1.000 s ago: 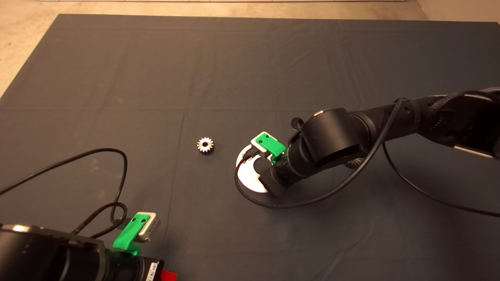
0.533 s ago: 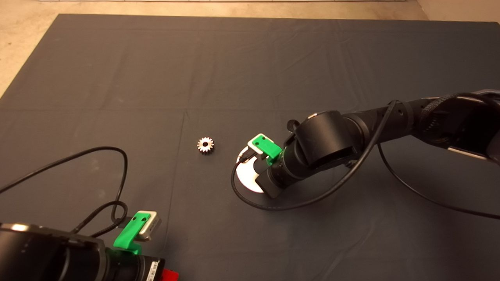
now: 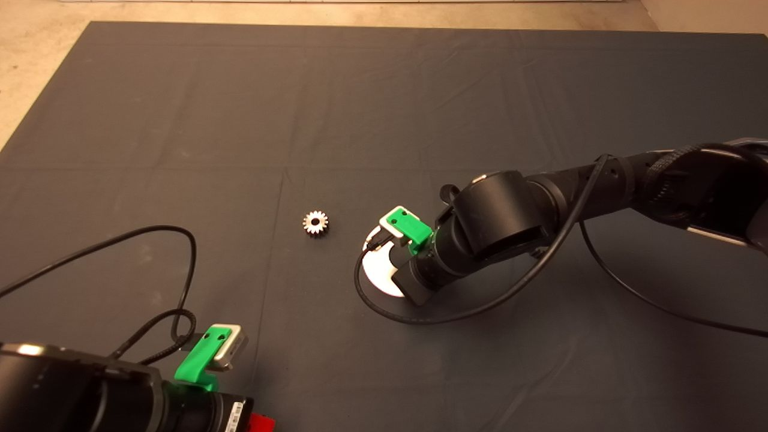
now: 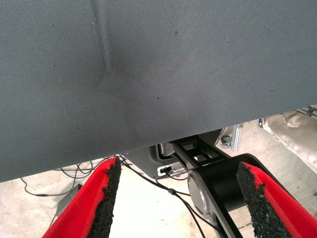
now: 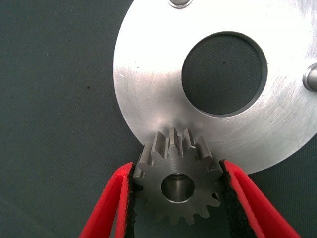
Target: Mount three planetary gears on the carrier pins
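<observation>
The right gripper (image 5: 176,198) clamps a planetary gear (image 5: 177,182) at the edge of the disc (image 5: 148,99), where a pin shows through the gear's bore. Two bare carrier pins (image 5: 311,78) stand on the disc. Another gear (image 3: 315,223) lies on the mat beside the disc. The left gripper (image 4: 178,198) waits with its fingers spread, well away from the disc.

We see the tabletop covered by a dark mat (image 3: 384,108), creased in faint lines. On the mat lies a lone planetary gear (image 3: 315,223), flat, teeth outward — just beside it, apart, a round silver-white disc (image 3: 379,276) with a large centre hole. Black cables (image 3: 180,264) loop across the mat — one curling round the disc's near edge.
</observation>
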You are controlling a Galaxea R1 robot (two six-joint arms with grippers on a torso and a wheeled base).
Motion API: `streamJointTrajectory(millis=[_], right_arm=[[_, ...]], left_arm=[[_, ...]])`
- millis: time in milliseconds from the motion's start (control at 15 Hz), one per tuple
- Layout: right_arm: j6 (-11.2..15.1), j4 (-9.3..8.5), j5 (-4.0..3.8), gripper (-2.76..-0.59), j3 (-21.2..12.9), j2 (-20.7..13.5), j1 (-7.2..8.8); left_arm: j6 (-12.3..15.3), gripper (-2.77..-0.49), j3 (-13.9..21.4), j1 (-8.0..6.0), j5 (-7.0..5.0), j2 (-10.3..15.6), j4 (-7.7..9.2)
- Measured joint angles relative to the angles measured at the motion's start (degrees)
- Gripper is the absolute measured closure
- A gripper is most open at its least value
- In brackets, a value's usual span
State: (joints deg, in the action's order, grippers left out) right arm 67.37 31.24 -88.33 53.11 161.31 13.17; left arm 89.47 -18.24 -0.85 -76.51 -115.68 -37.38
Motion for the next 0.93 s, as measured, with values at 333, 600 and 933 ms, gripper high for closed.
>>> streamJointTrajectory(millis=[333,600,933], right_arm=[[0.0,0.0,0.0,-1.0,0.0,0.0,-0.01],[0.0,0.0,0.0,-1.0,0.0,0.0,-0.01],[0.0,0.0,-0.01,-1.03,0.0,0.0,-0.31]], left_arm=[[0.0,-1.63,0.0,0.0,0.1,0.0,0.0],[0.0,-1.63,0.0,0.0,0.1,0.0,0.0],[0.0,-1.63,0.0,0.0,0.1,0.0,0.0]])
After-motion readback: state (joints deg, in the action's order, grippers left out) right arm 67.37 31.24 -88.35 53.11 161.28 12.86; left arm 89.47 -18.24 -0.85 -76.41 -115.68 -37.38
